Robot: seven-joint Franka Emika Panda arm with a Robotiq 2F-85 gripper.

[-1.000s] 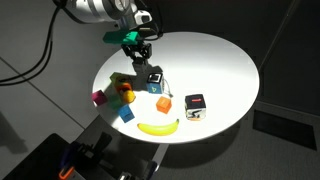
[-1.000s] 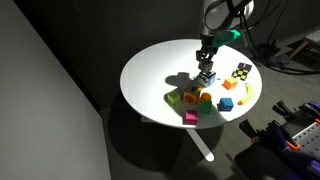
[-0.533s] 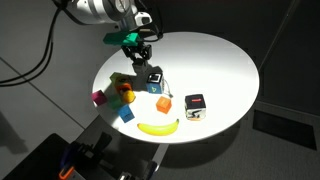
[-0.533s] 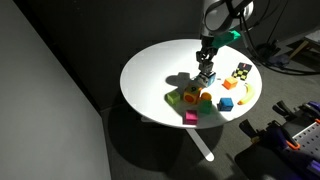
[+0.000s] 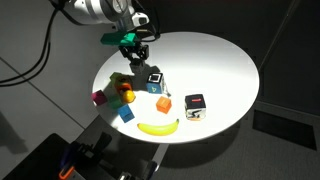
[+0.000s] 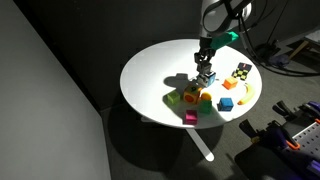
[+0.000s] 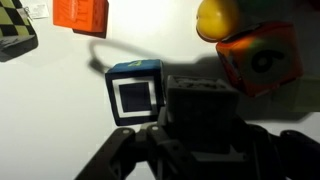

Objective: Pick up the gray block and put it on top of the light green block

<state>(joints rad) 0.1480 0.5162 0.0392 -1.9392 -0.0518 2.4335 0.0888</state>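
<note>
The gray block is seen in the wrist view gripped between the fingers of the tool, just beside the blue cube with a white face and on the side of it turned away from the orange block. Being a cube, it shows no long axis; its upper face is turned toward the wrist camera and its edges run roughly parallel to those of the blue cube. A dark shadow is cast around it on the white tabletop; it is held clear of the surface. The red-orange cube, of which mainly a marked face is shown, lies beyond the gray block from the blue cube, near but apart from it, with a yellow ball touching or just beside its upper edge. The red-black-white cube lies well apart from the blue cube, past the orange block. In both exterior views the tool is seen pointing straight down, next to the blue cube.
</note>
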